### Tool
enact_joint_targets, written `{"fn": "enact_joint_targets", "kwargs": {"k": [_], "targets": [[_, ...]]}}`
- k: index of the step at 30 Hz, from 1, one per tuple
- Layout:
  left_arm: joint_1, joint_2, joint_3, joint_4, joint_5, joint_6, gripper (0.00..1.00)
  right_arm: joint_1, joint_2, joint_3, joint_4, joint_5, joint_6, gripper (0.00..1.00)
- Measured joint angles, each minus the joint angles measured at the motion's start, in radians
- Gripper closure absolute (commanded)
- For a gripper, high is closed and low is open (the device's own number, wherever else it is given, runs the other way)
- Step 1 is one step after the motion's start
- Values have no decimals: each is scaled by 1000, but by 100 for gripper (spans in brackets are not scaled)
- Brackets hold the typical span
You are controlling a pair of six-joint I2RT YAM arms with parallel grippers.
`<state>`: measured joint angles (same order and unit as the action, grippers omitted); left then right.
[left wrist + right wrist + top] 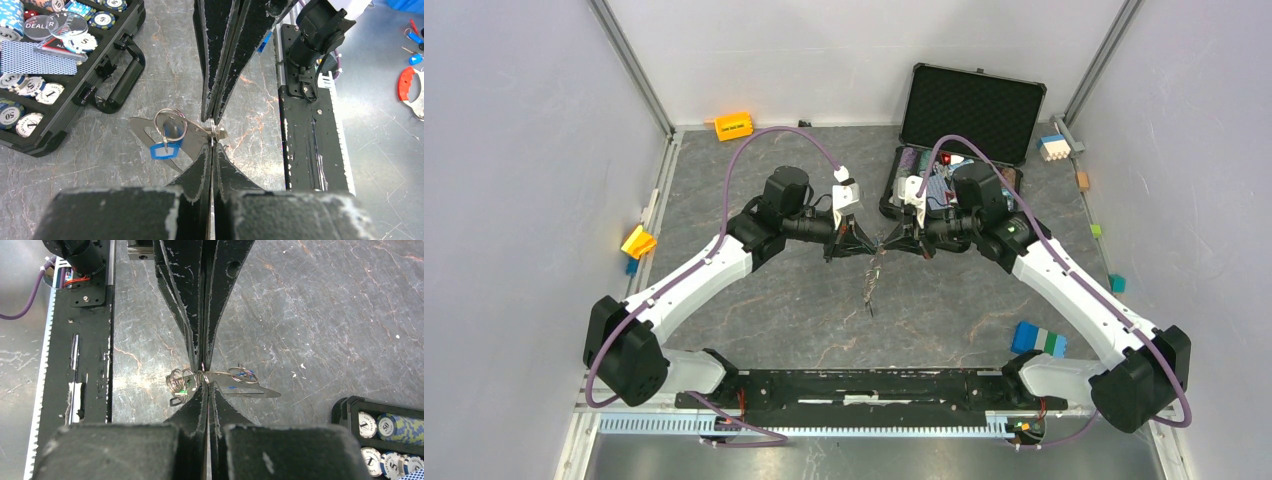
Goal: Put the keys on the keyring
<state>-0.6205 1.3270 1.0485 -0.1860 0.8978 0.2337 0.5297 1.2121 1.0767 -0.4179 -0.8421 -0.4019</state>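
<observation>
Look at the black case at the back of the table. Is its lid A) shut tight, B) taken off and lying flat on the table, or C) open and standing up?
C: the black case has its lid standing upright behind it, and the poker chips inside it are showing.

Two grippers are showing: the left gripper (212, 150) and the right gripper (206, 387). Several keyrings are hanging, carrying blue and green tags. One black case (969, 105) is standing open. One orange block (734, 126) and one yellow block (638, 241) are lying apart.
</observation>
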Motion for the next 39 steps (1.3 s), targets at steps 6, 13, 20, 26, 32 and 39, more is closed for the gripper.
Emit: {"fn": "enact_joint_targets", "kwargs": {"k": [6,13,20,26,32,39], "targets": [[0,-6,0,-1,-6,0,98,1,0,0,6,16,16,100],[0,-10,0,0,-16,-1,98,5,0,-6,13,32,20,100],[0,-10,0,2,-26,-3,98,5,0,-11,14,50,21,100],[0,-10,0,8,-33,-16,98,8,0,-11,14,74,24,100],[0,-9,0,10,-49,-42,98,14,-1,-11,18,100,31,100],[0,-6,0,13,-55,-59,98,21,-1,-11,21,121,40,100]]}}
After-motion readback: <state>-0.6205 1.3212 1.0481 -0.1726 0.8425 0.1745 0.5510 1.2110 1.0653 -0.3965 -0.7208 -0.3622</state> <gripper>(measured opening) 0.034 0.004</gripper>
